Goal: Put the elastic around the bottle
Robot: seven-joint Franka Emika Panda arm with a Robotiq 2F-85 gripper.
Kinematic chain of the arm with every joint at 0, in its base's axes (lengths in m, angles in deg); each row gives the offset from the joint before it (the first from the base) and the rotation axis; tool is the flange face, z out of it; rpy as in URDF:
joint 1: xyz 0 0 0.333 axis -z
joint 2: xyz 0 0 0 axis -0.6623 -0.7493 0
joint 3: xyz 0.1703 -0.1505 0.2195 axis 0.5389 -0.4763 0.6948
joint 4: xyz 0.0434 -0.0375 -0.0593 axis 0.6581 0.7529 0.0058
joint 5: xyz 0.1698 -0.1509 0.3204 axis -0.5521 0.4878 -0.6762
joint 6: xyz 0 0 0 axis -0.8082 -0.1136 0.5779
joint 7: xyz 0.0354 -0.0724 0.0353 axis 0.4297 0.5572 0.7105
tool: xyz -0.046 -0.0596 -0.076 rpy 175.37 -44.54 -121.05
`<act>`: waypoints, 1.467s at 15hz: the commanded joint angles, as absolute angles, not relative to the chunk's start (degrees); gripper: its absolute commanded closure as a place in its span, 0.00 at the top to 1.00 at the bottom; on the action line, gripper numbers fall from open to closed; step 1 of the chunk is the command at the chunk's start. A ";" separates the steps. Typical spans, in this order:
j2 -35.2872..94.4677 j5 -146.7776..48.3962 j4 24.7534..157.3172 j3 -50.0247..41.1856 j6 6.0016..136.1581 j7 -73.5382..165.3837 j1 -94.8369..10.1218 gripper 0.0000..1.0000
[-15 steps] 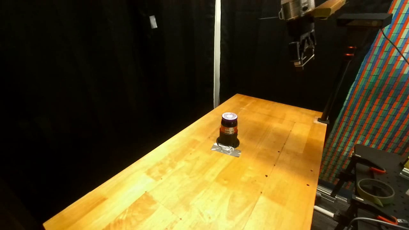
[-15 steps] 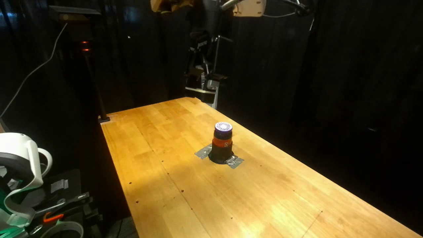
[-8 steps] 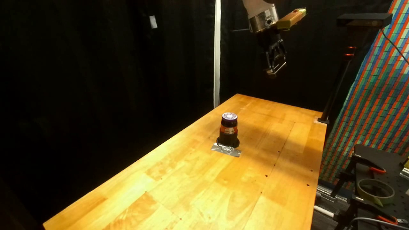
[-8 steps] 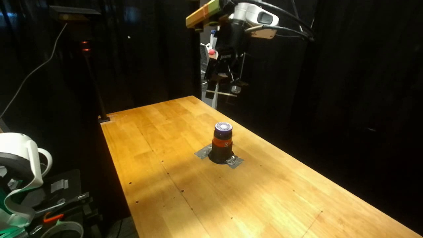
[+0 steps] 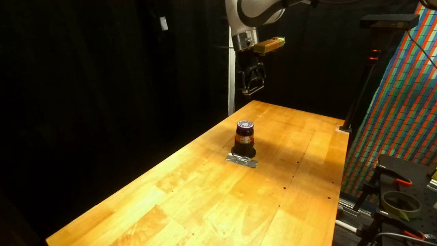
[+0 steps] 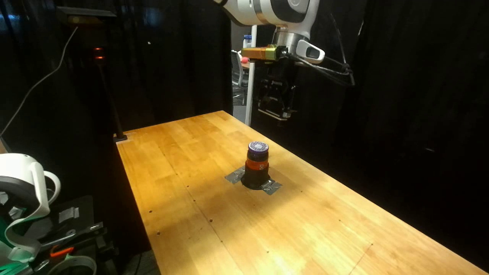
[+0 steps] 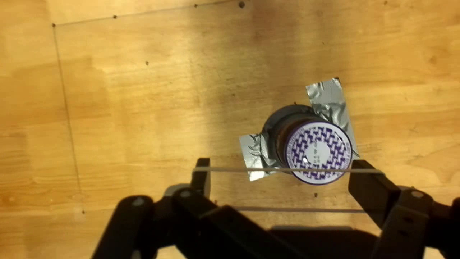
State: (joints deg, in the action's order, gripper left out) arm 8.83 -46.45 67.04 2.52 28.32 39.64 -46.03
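Note:
The bottle (image 5: 245, 138) is small, squat and dark, with an orange label and a white-and-purple lid. It stands upright in a black base taped to the wooden table, and also shows in an exterior view (image 6: 257, 164). In the wrist view its lid (image 7: 319, 153) lies between the fingers, toward the right finger. My gripper (image 7: 284, 171) is open, with the elastic (image 7: 230, 169) stretched around both spread fingers as two pale strands. One strand crosses over the lid in the picture. In both exterior views the gripper (image 5: 253, 89) (image 6: 275, 113) hangs above the table, higher than the bottle and apart from it.
Silver tape strips (image 6: 272, 187) hold the base to the wooden table (image 5: 211, 194). A post (image 6: 110, 103) carrying a dark camera bar stands at a far corner. A black side cart with a tape roll (image 5: 401, 205) stands beside the table. Black curtains hang behind.
My gripper has moved down and nearer the bottle, leftward in an exterior view and rightward in an exterior view from another place. The elastic stays stretched on the open fingers. The bottle has not moved.

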 commanded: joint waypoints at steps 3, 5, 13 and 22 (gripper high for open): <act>-6.50 -49.54 48.23 1.87 27.38 39.09 -48.19 1.00; -10.73 -49.67 43.50 1.67 26.53 39.17 -48.68 1.00; -17.04 -53.80 38.43 3.64 19.72 39.21 -47.27 1.00; -17.01 -54.33 42.59 3.30 17.70 38.28 -46.54 1.00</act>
